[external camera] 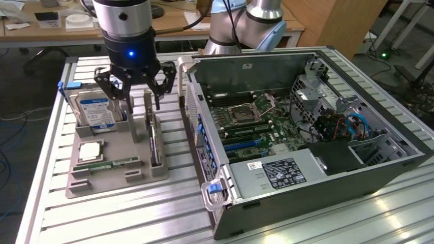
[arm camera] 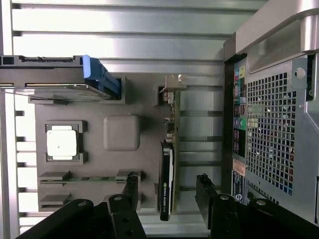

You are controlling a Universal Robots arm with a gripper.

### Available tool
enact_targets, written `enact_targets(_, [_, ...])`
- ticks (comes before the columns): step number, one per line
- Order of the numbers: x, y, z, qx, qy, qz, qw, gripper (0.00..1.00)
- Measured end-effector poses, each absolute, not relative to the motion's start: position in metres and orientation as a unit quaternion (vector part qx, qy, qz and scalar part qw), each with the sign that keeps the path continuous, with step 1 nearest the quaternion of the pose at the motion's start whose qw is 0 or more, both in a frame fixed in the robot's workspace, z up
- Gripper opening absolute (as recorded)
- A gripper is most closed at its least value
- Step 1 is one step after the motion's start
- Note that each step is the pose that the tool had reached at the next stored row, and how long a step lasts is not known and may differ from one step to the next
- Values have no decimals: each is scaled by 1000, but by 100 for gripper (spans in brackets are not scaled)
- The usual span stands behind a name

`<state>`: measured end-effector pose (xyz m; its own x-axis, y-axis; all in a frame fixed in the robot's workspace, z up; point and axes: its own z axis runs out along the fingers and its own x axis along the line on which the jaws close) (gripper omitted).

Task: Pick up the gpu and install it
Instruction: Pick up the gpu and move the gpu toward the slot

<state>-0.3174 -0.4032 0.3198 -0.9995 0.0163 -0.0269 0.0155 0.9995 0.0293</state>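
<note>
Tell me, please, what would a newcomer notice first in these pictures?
The open computer case lies on its side at the exterior view's right, its circuit board bare. At that view's left, the gripper hangs open over a grey tray, its fingers either side of the gpu standing on edge near the hard drive.

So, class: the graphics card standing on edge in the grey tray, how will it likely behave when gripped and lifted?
Probably stiff: the graphics card looks like a flat rigid board. Standing on its thin edge in the grey tray, it may tip if nudged sideways. Exposed components suggest it is fragile.
</note>
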Motion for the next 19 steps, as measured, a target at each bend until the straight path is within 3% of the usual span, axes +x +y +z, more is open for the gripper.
enact_targets(19, [-315,-413,307,8,1000,14,5,59])
